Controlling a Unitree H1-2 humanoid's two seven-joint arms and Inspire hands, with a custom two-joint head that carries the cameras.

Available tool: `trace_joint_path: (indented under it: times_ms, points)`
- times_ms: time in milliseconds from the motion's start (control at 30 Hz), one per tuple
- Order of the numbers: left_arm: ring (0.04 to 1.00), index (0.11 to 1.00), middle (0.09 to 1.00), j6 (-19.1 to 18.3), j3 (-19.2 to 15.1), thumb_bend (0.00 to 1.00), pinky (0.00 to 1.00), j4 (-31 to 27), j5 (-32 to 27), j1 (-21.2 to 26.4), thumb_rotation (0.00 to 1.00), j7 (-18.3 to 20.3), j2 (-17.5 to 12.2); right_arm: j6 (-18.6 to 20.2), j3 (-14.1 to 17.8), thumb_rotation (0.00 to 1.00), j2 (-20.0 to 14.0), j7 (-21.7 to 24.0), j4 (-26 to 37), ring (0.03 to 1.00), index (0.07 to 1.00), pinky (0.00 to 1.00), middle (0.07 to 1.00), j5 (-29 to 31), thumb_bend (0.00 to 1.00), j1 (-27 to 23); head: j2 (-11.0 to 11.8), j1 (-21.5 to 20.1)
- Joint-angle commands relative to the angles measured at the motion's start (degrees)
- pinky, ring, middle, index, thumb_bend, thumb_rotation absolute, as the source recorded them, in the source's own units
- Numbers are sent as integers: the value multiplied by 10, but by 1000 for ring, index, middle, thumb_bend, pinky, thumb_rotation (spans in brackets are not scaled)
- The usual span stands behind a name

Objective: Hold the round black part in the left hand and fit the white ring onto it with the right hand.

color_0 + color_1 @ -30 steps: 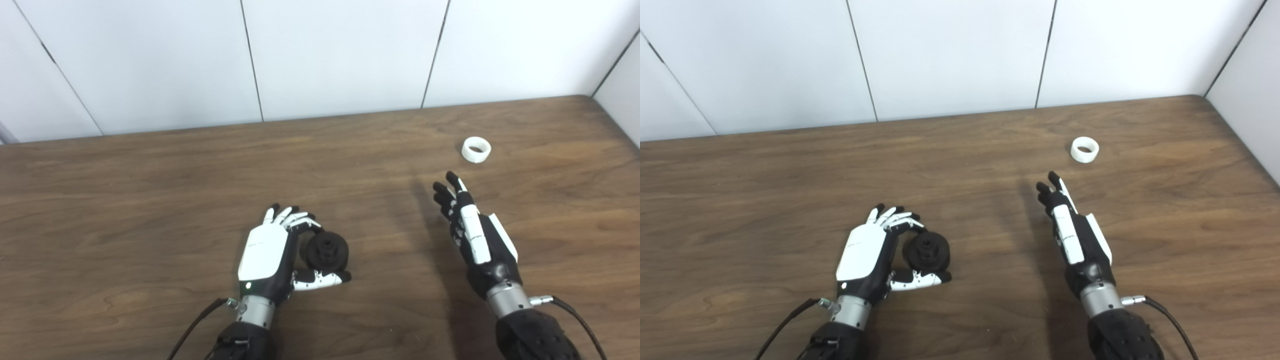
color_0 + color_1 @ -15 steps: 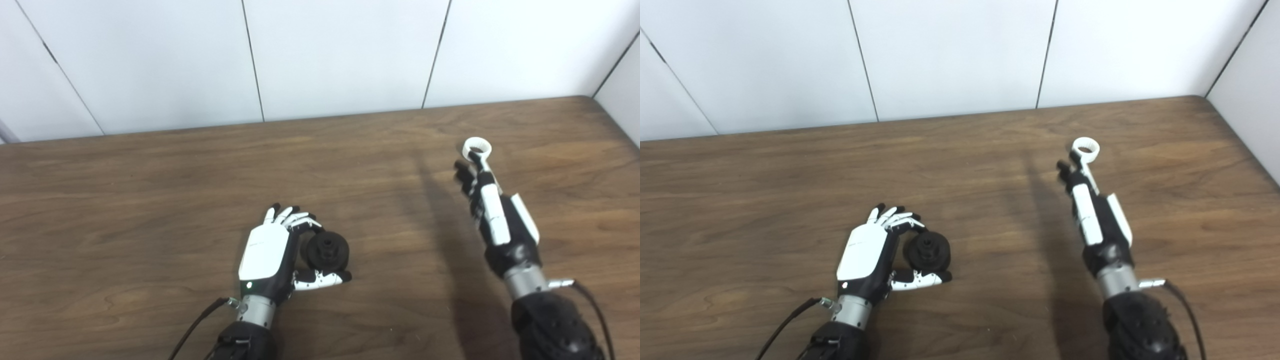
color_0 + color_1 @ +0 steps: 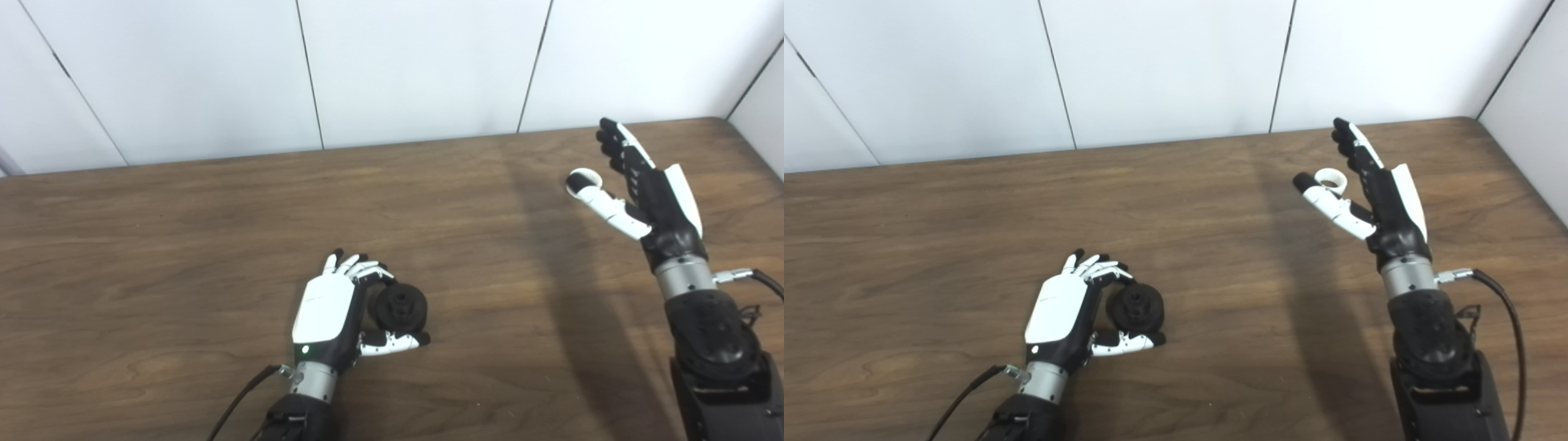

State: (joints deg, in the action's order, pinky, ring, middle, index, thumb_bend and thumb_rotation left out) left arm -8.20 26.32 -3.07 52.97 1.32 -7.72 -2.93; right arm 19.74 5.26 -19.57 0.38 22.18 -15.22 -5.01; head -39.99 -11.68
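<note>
Left hand low on the wooden table, near the front edge, back of hand up and toward the left. Fingers curl over the top of the round black part, thumb under it; the part is gripped between them, hub face turned up and to the right, at or just above the table surface

Right hand raised over the far right of the table, fingers straight and spread, thumb stretched out to the left; it holds nothing. The white ring lies flat on the table in the gap between thumb and fingers as seen from the head cameras; contact cannot be told. In the left eye view the thumb tip overlaps the ring

Ring and black part well apart
</note>
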Motion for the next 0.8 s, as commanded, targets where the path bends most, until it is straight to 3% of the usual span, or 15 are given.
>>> trace_joint_path:
  times_ms: [0, 167, 300, 467, 767]
  points:
    - [887, 484, 775, -7, -3, 525, 1000, 32, 4, -9, 58, 4, -13, -11, 4, 550, -19, -5, -3, 902, 913, 888, 906, -25, 667, -25, 1, -7]
    - [882, 484, 775, -3, -5, 525, 1000, 32, 3, -9, 58, 3, -18, -16, 9, 425, -34, -5, -48, 891, 881, 890, 893, -37, 726, -54, 4, -27]
    - [881, 484, 773, 0, -8, 525, 1000, 30, 1, -11, 58, 2, -22, -12, 0, 382, -51, 0, -78, 883, 866, 854, 892, -61, 740, -78, 5, -50]
    - [875, 484, 768, 8, -12, 525, 1000, 32, -2, -10, 58, -3, -29, 3, -20, 314, -75, 10, -119, 927, 857, 908, 913, -95, 753, -111, 7, -70]
    - [874, 483, 763, 26, -24, 525, 1000, 34, -19, -12, 56, -9, -39, 7, -48, 289, -100, 28, -183, 954, 852, 891, 928, -129, 772, -154, 15, -129]
